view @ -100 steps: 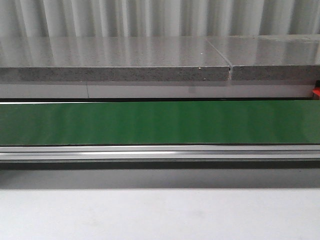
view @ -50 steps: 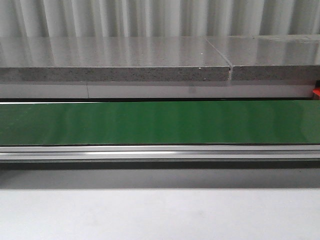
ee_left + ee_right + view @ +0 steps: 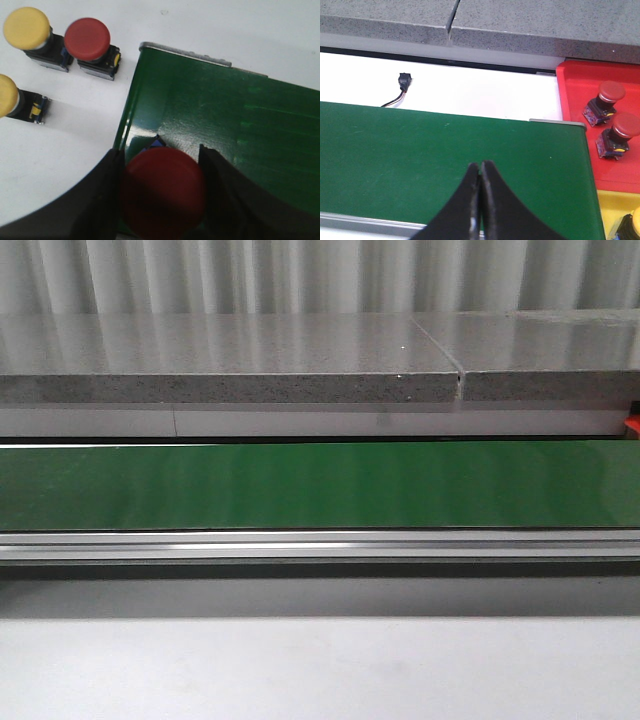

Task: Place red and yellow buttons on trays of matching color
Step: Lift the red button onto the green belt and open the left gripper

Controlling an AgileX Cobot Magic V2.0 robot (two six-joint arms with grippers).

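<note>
In the left wrist view my left gripper (image 3: 162,160) is shut on a red button (image 3: 162,192), held over the end of the green belt (image 3: 235,130). On the white table beside the belt stand another red button (image 3: 89,41) and two yellow buttons (image 3: 27,29) (image 3: 7,95). In the right wrist view my right gripper (image 3: 481,167) is shut and empty above the green belt (image 3: 420,150). Beyond the belt's end a red tray (image 3: 575,100) holds two red buttons (image 3: 607,97) (image 3: 620,132). A yellow tray (image 3: 612,202) holds a yellow button (image 3: 632,225), cut off by the frame edge. Neither gripper shows in the front view.
The front view shows only the green belt (image 3: 320,485), its aluminium rail (image 3: 320,545), a grey stone ledge (image 3: 230,360) behind and white table in front. A small black connector with wires (image 3: 404,82) lies on the white surface behind the belt.
</note>
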